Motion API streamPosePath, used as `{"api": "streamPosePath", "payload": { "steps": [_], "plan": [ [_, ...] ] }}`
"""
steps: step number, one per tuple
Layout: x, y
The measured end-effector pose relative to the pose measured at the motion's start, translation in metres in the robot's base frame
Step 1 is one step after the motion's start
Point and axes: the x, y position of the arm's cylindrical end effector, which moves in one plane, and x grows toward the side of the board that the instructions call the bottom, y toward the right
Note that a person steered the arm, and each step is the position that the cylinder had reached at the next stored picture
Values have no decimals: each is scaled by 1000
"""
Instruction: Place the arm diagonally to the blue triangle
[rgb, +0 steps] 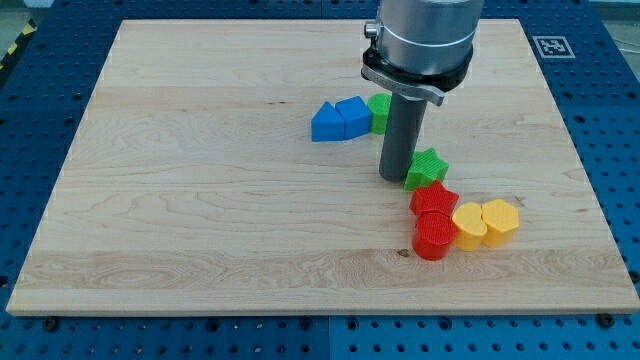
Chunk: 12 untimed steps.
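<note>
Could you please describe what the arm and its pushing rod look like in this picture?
The arm's end is a broad cylinder of smooth grey metal, ringed below by a darker collar with a silvery flange. From it hangs a straight, dark grey rod, plain and unmarked, ending in my tip. No cables, labels or fingers show.

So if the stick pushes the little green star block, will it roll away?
Probably not: the green star block sits flat, so it should slide on the smooth wooden board. My tip is beside it; the red block touching it would likely move too.
</note>
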Motion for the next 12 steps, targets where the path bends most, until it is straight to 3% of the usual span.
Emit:
{"api": "streamPosePath", "payload": {
  "steps": [6,12],
  "plan": [
    [-1,-16],
    [-18,-112]
  ]
}}
